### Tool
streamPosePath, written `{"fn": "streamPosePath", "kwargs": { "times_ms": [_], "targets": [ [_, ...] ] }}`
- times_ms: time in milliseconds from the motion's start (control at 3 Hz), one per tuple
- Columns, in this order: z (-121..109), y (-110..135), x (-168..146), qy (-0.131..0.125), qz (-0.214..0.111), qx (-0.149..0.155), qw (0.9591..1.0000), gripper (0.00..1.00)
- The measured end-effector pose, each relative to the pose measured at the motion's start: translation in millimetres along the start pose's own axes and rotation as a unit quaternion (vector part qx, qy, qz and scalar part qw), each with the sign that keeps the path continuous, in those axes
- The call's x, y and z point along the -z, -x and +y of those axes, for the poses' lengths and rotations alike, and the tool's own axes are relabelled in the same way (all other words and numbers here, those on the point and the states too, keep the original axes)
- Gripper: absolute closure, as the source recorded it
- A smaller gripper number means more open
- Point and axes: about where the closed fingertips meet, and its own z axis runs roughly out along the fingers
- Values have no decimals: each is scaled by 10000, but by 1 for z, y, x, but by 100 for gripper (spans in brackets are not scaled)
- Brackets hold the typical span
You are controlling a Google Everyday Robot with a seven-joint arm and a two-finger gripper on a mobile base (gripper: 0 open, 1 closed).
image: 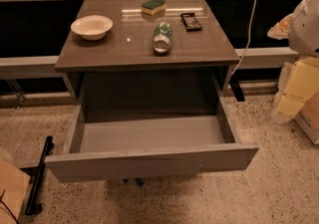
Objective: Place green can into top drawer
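- Two-finger gripper in view at the far right edge: wide open, not grasping anything.
- Nearest, note the wide shallow grey top drawer [149,162], pulled well out with nothing inside. Risks a knock on the flat front panel from a low approach, jolting it or pushing it partly shut.
- Above and behind, on the brown-grey tabletop [99,51], find the small green-and-white can [162,37] lying on its side, silver end toward the camera, not yet in the drawer.
- Expect rolling left or right, perhaps off the table edge, from any sideways nudge while closing on the round wall.
- Beware a slip in transit too, or a release from too high, ending in a bounce or a roll inside the drawer.
- Left of the can, well apart, mind the shallow white bowl [91,26]; to the right rear, near, the small flat black object [191,21], easily bumped by a wide reach.
- Farthest, avoid mistaking the green-topped yellow sponge [153,5] for the target.
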Motion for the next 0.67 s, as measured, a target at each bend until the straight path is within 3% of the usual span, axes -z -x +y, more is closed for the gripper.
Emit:
{"fn": "streamPosePath", "kwargs": {
  "times_ms": [333,667],
  "targets": [
    [0,0,0,0,-1,0,10000,0],
    [-16,9,-5,-142,-464,-327,9983,0]
  ]
}}
